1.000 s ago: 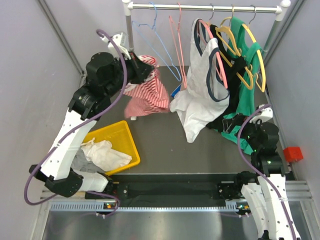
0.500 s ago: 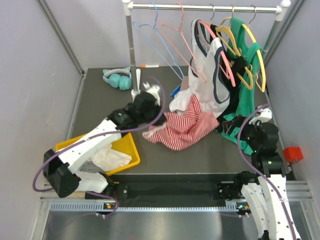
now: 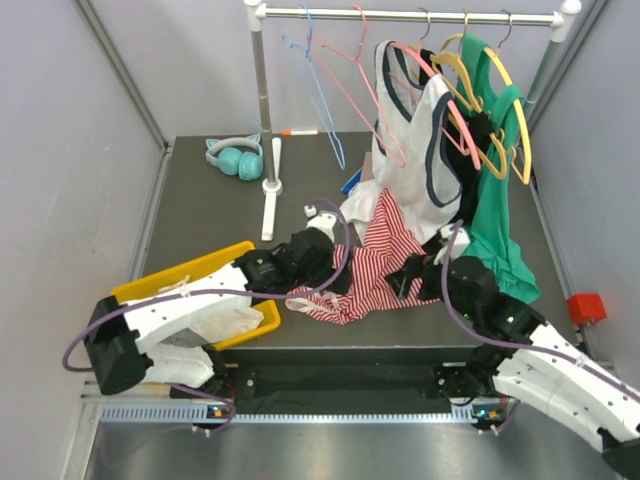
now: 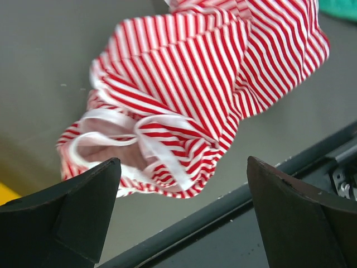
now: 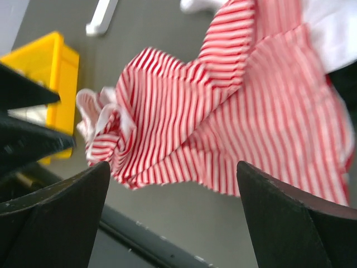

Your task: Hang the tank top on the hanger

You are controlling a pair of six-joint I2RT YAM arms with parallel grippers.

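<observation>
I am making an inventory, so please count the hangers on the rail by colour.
Blue hanger: 1
Pink hangers: 2, the thin hanger and the thick hanger
Yellow hangers: 2
Total: 5

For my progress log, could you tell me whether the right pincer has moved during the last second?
Yes: the right pincer swung leftward, away from the red block.

Rail (image 3: 400,14) across top of frame. Hanging from it: light blue hanger (image 3: 320,100), bare; white top with navy trim (image 3: 425,150); yellow hangers (image 3: 480,100); green garment (image 3: 495,210), far right. Teal headphones (image 3: 235,157) on table (image 3: 210,220), upper left. Yellow bin (image 3: 180,272), lower left, holds white cloth (image 3: 230,318). Red block (image 3: 585,307) at right edge.
</observation>
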